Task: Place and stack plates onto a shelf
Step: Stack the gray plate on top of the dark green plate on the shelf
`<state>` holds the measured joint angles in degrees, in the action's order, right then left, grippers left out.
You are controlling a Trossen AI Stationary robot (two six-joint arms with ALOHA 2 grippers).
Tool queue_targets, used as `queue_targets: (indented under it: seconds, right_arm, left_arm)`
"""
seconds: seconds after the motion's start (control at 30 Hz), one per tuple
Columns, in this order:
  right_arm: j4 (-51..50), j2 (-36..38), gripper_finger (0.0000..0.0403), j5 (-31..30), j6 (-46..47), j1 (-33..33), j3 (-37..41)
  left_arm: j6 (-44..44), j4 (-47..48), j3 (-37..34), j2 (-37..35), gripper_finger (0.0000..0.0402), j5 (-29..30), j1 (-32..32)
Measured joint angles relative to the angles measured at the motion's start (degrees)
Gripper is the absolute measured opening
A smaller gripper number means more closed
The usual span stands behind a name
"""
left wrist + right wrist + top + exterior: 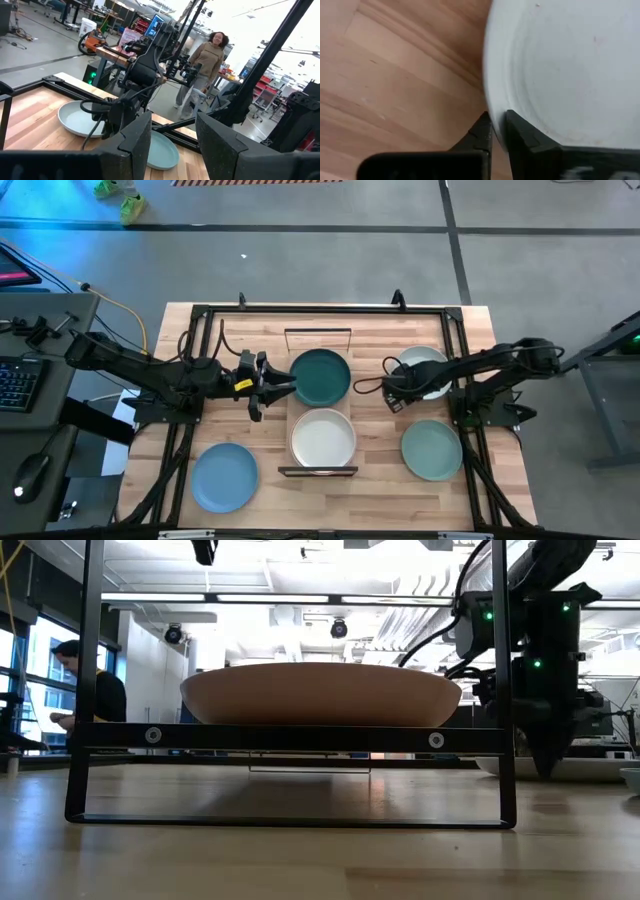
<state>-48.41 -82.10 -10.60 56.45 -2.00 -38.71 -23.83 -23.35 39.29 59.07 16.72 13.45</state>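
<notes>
The shelf (296, 412) lies mid-table and carries a dark teal plate (320, 376) and a whitish plate (323, 438). That near plate (320, 692) fills the low view, above the shelf's black wire frame (290, 737). A blue plate (224, 476) and a sage green plate (431, 449) lie flat on the tabletop. A second whitish plate (428, 368) lies at the right. My right gripper (392, 390) is at its left rim, shut on it. My left gripper (285, 385) is open beside the teal plate's left rim, holding nothing. No pink plate shows from above. My right gripper (497, 131) pinches the whitish plate's rim (496, 107) on the side toward the shelf. One finger (482, 132) is outside the rim and the other finger (522, 135) is inside the bowl. The fingers come from above, pointing down. The plate lies flat on the table.
Black frame bars run along the table's far edge and both sides (455, 330). The right arm (145, 70) stands over the whitish plate (75, 120), with the sage green plate (162, 150) nearby. A person (207, 60) walks beyond the table. Another person (85, 690) stands at far left.
</notes>
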Motion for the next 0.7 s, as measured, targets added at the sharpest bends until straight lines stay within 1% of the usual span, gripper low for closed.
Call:
queue_targets:
  seconds: [0.1,0.17,0.37,0.5,0.57,0.67,0.7]
  right_arm:
    - [-5.9,0.8,0.0009,-0.4,-0.6,0.3,-2.7]
    - [-9.9,2.1,0.0003,-2.3,-1.3,1.0,-5.7]
    - [-17.2,4.6,0.0000,-8.2,-2.5,2.1,-18.8]
    - [-16.7,4.1,0.0000,-10.4,-4.5,3.3,-27.9]
    - [-16.3,3.3,0.0000,-10.4,-6.1,4.3,-32.0]
    - [-15.9,1.5,0.0000,-10.5,-9.8,6.1,-38.0]
    - [-15.3,0.8,0.0000,-10.3,-12.4,6.9,-39.8]
  left_arm:
    - [0.4,0.0,0.0,0.0,0.0142,0.0,0.0]
    - [0.4,0.0,0.0,0.0,0.0142,0.0,0.0]
    - [0.4,0.0,0.0,0.0,0.0142,0.0,0.0]
    - [0.4,0.0,0.0,0.0,0.0142,0.1,0.0]
    - [0.4,0.0,0.0,0.0,0.0142,0.1,0.0]
    - [0.4,0.0,0.0,0.0,0.0142,0.1,0.0]
    - [0.5,0.0,0.0,0.0,0.0142,0.2,0.0]
